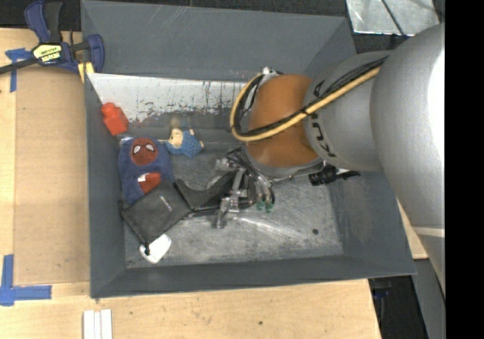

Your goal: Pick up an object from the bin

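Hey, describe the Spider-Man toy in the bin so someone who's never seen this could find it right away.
Start at the left wall of the grey bin, where a few things lie clustered. The Spider-Man toy is mid-cluster, below the red block and above the flat black pouch. Alone among them, it has a blue body and a round red face with white eyes.

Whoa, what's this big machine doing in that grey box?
A robot arm reaches into the grey metal bin from the right. Its gripper is low near the bin floor, beside a flat black pouch. Left of it lie a blue-and-red plush figure, a small blue doll and a red block. Nothing looks lifted yet.
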Tool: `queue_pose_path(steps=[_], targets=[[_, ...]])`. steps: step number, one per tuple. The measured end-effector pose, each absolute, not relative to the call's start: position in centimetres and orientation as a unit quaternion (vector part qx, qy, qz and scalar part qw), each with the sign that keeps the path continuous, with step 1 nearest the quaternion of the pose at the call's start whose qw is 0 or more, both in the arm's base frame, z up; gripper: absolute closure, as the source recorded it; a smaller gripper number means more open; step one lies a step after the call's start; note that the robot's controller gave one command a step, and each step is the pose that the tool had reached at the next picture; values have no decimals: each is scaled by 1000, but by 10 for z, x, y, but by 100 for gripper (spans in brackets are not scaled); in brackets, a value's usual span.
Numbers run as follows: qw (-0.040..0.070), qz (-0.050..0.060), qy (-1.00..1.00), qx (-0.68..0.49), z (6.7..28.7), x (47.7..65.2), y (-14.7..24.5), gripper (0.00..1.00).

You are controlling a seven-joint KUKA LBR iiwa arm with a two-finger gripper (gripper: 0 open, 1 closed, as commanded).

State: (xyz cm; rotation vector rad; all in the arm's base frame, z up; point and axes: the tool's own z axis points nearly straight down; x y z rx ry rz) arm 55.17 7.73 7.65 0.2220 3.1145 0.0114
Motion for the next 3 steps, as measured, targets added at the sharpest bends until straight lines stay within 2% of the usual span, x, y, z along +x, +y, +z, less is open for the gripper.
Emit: queue_pose_path(steps=[1,2,3], targets=[[4,2,998,70,78,554,78,0],[7,2,998,70,80,556,78,100],[2,0,998,69,193,556,77,100]])
